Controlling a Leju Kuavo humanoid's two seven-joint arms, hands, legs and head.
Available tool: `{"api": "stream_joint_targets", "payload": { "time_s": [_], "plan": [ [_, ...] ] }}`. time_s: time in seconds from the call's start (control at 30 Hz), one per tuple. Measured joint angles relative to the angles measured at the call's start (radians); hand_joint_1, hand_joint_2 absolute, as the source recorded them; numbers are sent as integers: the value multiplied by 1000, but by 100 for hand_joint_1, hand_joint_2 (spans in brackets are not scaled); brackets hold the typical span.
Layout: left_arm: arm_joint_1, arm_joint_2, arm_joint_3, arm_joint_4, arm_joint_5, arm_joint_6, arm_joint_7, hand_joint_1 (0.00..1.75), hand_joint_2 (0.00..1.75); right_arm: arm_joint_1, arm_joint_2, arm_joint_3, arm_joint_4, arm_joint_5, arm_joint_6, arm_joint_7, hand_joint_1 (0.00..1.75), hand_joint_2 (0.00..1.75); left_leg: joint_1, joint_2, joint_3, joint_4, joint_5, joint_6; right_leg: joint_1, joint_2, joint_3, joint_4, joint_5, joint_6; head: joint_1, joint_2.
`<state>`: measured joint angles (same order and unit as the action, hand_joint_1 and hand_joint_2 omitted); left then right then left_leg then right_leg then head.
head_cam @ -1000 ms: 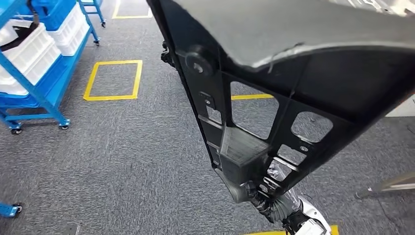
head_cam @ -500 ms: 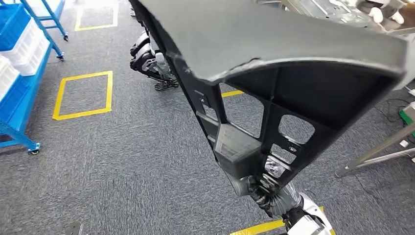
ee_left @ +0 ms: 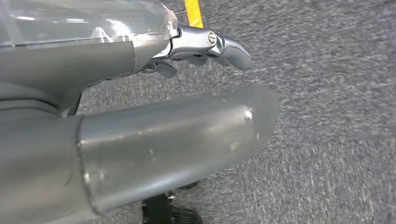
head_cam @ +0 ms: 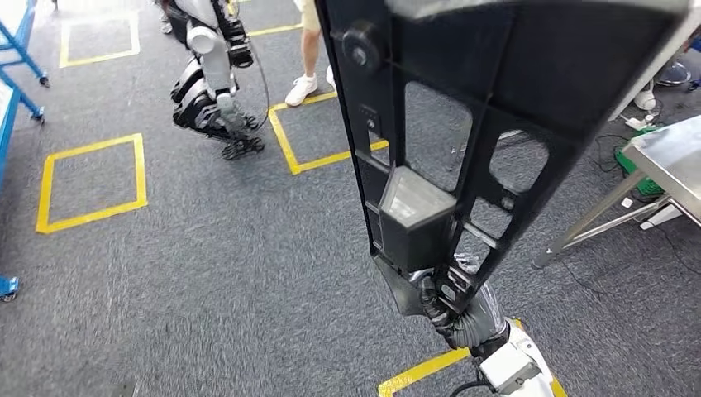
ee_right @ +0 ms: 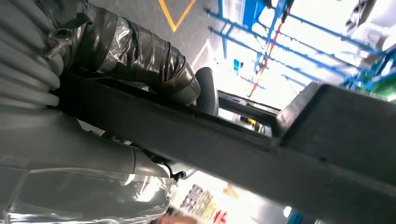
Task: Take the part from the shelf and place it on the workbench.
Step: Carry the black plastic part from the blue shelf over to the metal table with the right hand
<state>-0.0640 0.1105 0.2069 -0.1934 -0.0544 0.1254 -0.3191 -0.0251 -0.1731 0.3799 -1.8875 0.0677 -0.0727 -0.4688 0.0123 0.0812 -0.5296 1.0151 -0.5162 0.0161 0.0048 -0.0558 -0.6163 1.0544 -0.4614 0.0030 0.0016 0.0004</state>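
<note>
Gripping the black part (head_cam: 463,124), the right robot hand (head_cam: 442,302); left robot hand (ee_left: 140,140) empty, fingers apart.

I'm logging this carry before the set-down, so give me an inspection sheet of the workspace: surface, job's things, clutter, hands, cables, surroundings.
Surface: steel workbench at right, visible part bare.
Job's things: large black part held up off the grey carpet, not yet on the bench.
Clutter: nothing seen.
Hands: right hand grips the part's lower end; left hand hangs over the carpet, holding nothing.
Cables: dark cables on the floor by the bench.
Surroundings: yellow floor squares, blue rack, another robot, a person's legs.
</note>
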Motion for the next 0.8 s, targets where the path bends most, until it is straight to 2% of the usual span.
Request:
{"api": "stream_joint_targets", "payload": {
  "time_s": [0.03,0.07,0.1,0.13,0.17,0.23,0.27,0.3,0.33,0.37,0.4,0.43,0.47,0.5,0.53,0.6,0.63,0.7,0.73,0.8],
  "plan": [
    [0,0,1,0,0,0,1,0,0,-2,3,-2,1,-2,-1,1,175,175,-1,9,3,-2,-2,-4,6,-4,4,-12,-4,-5,0,0],
    [-1,-1,2,0,-1,1,1,0,0,-4,5,-4,2,-4,-1,2,175,175,-2,19,6,-4,-4,-9,9,6,4,-17,-3,-10,0,0],
    [-3,-2,2,0,-1,1,1,0,0,-4,7,-7,3,-5,-2,3,175,175,-1,24,10,-6,-8,-14,6,16,8,-24,-1,-15,0,0],
    [-5,-3,2,0,-3,1,1,0,0,-5,8,-10,4,-7,-2,4,175,175,1,15,12,1,-16,-18,3,25,14,-33,2,-21,0,0],
    [-6,-4,3,-1,-4,1,2,0,0,-8,11,-12,6,-8,-2,6,175,175,2,-4,4,26,-34,-21,-1,34,21,-42,5,-28,0,0],
    [-4,-3,5,-1,-7,1,3,0,0,-13,17,-14,11,-11,0,6,175,175,4,-55,-50,140,-92,-24,-3,54,29,-50,8,-38,0,0],
    [-1,-3,6,-1,-8,1,4,0,0,-13,20,-14,14,-11,2,6,175,175,4,-68,-88,209,-119,-25,-3,65,29,-50,8,-40,0,0],
    [2,-3,7,-1,-9,2,5,0,0,-12,22,-14,18,-9,4,7,175,175,5,-74,-120,261,-130,-25,-2,78,30,-49,7,-41,0,0],
    [5,-3,7,-1,-10,2,5,0,0,-11,23,-14,22,-6,5,7,175,175,5,-76,-137,278,-121,-26,-2,91,30,-47,6,-40,0,0],
    [6,-2,7,-1,-11,2,6,0,0,-10,23,-14,25,-2,5,6,175,175,6,-78,-135,255,-91,-26,-3,104,31,-43,4,-39,0,0],
    [7,-2,7,-1,-12,2,6,0,0,-10,24,-14,27,3,5,6,175,175,7,-85,-116,198,-46,-27,-4,117,31,-38,0,-36,0,0],
    [7,-1,7,-1,-13,2,6,0,0,-10,25,-14,29,8,5,6,175,175,9,-104,-90,132,-10,-27,-6,128,30,-30,-5,-31,0,0],
    [8,0,8,-1,-14,2,6,0,0,-11,26,-13,30,12,5,6,175,175,11,-127,-67,75,14,-27,-7,139,26,-19,-11,-26,0,0],
    [8,0,8,-1,-15,1,6,0,0,-11,26,-13,30,16,5,5,175,175,12,-146,-53,40,25,-25,-8,149,20,-11,-14,-20,0,0],
    [9,0,8,0,-15,1,6,0,0,-11,26,-12,30,18,6,5,175,175,11,-157,-48,29,22,-22,-9,159,13,-6,-15,-13,0,0],
    [8,0,8,0,-16,1,6,0,0,-9,27,-11,31,21,6,4,175,175,9,-143,-48,25,24,-10,-12,177,6,-6,-12,-1,0,0],
    [7,0,9,0,-16,1,5,0,0,-8,27,-11,31,22,5,5,175,175,10,-132,-46,21,27,-4,-12,170,3,-1,-16,4,0,0],
    [6,1,9,0,-16,1,4,0,0,-10,27,-10,31,22,5,4,175,175,12,-108,-41,12,30,8,-10,123,-24,57,-51,12,0,0],
    [8,1,9,0,-16,1,4,0,0,-11,27,-9,31,22,4,4,175,175,9,-97,-40,11,30,12,-10,93,-51,114,-81,16,0,0],
    [11,1,9,0,-16,0,4,0,0,-11,27,-8,33,23,4,4,175,175,5,-72,-40,11,28,15,-13,66,-113,235,-129,21,0,0]
  ]
}}
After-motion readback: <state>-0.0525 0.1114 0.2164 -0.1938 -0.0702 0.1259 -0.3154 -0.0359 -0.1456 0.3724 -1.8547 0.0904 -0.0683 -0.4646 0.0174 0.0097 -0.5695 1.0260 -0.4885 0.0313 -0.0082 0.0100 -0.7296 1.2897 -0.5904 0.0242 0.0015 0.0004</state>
